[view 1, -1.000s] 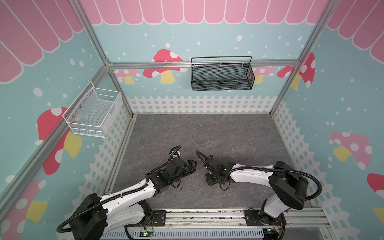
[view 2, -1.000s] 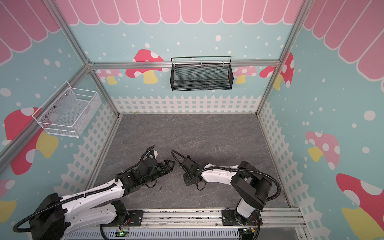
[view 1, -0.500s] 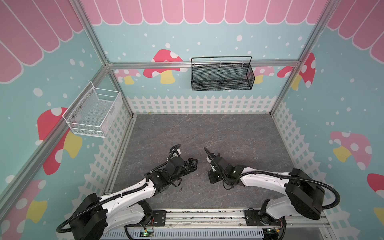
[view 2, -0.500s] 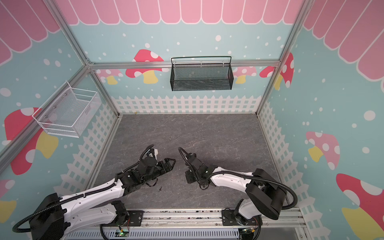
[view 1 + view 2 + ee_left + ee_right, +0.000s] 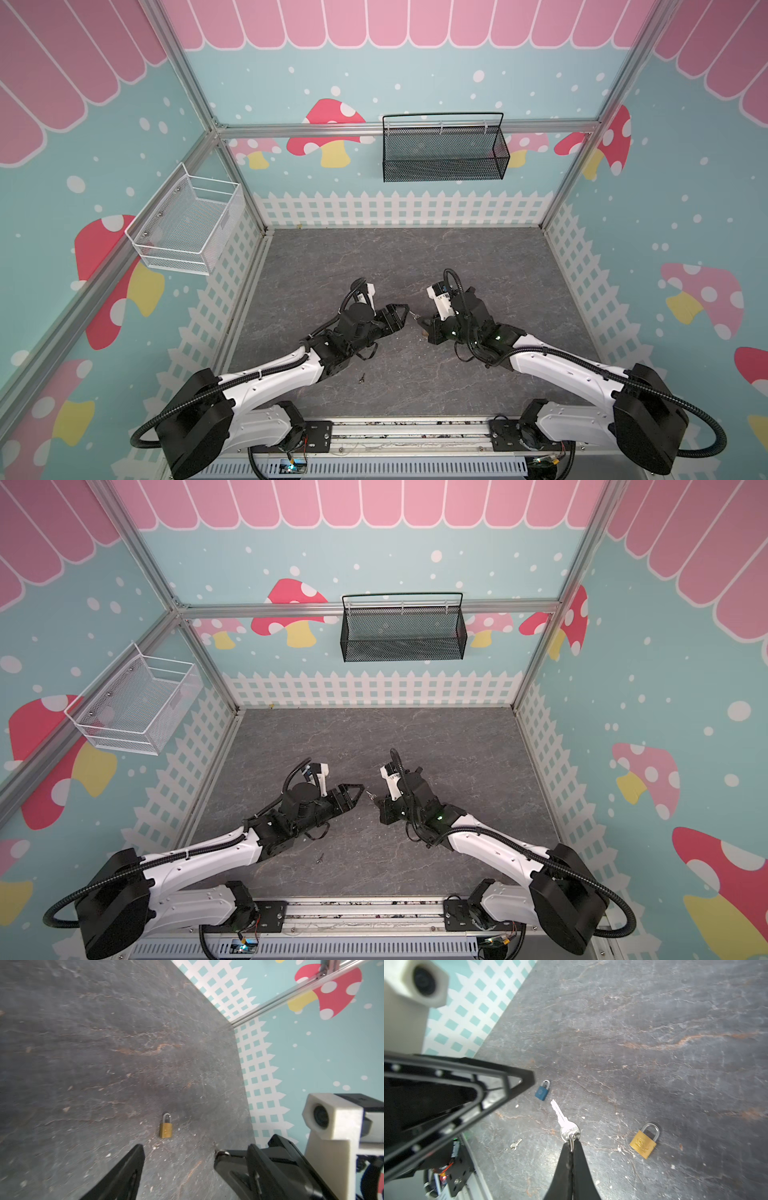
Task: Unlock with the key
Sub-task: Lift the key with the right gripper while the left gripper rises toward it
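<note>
My right gripper (image 5: 572,1145) is shut on the ring at the head of a silver key (image 5: 564,1119), whose blade points away from the fingers. On the floor beyond the key lies a small blue padlock (image 5: 542,1091), and a brass padlock (image 5: 643,1143) lies off to one side. In both top views the right gripper (image 5: 420,321) faces the left gripper (image 5: 404,309) across a small gap, with the key (image 5: 371,796) between them. My left gripper (image 5: 180,1159) is open, nothing between its fingers, and a brass padlock (image 5: 166,1127) lies on the floor past its tips.
A second small key (image 5: 363,378) lies loose on the grey floor near the left arm. A black mesh basket (image 5: 444,149) hangs on the back wall and a white wire basket (image 5: 187,226) on the left wall. White fence-print walls enclose the floor.
The right arm's elbow has swung out to the right, and its gripper with the key has shifted toward the back. The left gripper's jaws have narrowed a little; that arm has risen a little and shifted toward the back and right.
</note>
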`<state>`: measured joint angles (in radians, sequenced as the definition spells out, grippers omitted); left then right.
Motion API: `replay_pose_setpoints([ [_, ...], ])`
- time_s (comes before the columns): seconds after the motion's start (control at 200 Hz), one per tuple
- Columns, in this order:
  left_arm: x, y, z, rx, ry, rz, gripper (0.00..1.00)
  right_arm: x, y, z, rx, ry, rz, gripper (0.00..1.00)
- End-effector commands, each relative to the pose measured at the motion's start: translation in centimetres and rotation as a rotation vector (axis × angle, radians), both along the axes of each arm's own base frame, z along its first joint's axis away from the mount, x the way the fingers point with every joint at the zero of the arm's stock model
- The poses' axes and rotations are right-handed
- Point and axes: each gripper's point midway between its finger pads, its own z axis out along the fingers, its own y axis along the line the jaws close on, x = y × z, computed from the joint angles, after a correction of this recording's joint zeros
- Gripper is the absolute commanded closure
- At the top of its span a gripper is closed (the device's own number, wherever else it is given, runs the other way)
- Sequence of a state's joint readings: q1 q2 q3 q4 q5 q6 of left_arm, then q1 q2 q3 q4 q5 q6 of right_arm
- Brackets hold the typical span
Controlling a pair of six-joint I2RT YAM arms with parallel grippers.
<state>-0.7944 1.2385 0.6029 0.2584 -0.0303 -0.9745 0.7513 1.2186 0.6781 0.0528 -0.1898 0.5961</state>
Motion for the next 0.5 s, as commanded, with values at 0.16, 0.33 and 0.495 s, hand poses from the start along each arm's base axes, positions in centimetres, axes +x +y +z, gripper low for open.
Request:
replay_pose_setpoints([
  [0.16, 0.9, -2.6, 3.8, -0.045, -0.142, -0.09, 0.41, -0.5, 0.9, 3.8, 0.108, -0.059, 0.071, 1.0],
  [0.33, 1.2, -3.0, 4.1, -0.041, -0.154, -0.107, 0.59, -0.8, 1.0, 5.0, 0.158, -0.083, 0.086, 1.0],
  [0.495, 1.1, -3.1, 4.5, -0.052, -0.16, -0.119, 0.66, -0.7, 0.6, 5.0, 0.176, -0.079, 0.072, 1.0],
])
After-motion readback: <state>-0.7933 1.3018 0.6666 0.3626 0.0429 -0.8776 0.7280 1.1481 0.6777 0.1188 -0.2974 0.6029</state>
